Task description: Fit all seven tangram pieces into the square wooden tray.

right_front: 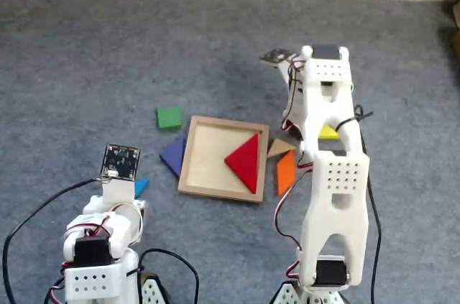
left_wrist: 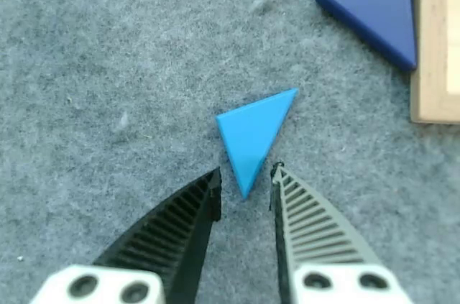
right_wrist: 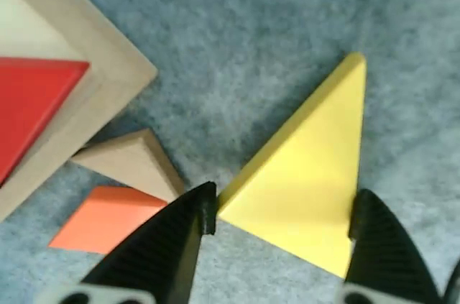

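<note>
Left of the tray (right_front: 188, 162), your left gripper (left_wrist: 246, 178) sits released at the light blue triangle (left_wrist: 253, 131). Right of the tray, your right gripper (right_wrist: 284, 212) is closed around the yellow triangle (right_wrist: 309, 167).

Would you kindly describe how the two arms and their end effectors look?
The left arm and right arm have white perforated shells, black motors and red and black wires. The left end effector has one black, one grey ribbed finger; the right end effector has black ones.
</note>
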Robot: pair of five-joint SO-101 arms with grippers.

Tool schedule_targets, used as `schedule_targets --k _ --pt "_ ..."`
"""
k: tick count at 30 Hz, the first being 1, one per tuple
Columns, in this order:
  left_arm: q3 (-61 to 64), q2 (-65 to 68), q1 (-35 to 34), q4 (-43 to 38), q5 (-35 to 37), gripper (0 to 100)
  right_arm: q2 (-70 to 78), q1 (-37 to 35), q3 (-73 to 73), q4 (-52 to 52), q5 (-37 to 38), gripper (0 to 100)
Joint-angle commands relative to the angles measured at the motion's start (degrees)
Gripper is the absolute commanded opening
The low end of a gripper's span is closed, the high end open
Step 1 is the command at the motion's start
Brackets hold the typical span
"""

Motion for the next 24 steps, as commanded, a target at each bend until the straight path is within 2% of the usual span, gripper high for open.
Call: schedule_targets --k 1,7,14,20,24 --pt "1.2 -0.6 1.2 0.4 -0.5 13 -5.8 -1.9 -0.4 1.2 0.3 26.7" --pt "1.2 -0.6 1.2 0.4 -0.5 13 -5.6 -3.6 -0.3 1.2 0.3 26.7" --pt "1.2 -0.6 1.2 0.4 -0.5 13 -3.5 -2.3 -0.4 1.2 0.3 27.6" --pt "1.2 -0.6 1.2 0.4 -0.5 13 -2.2 -0.7 -0.4 1.2 -0.9 40.7" --pt "1.2 -0.6 1.2 0.4 -0.5 13 -1.9 -0.6 -0.2 1.2 -0.8 43.3"
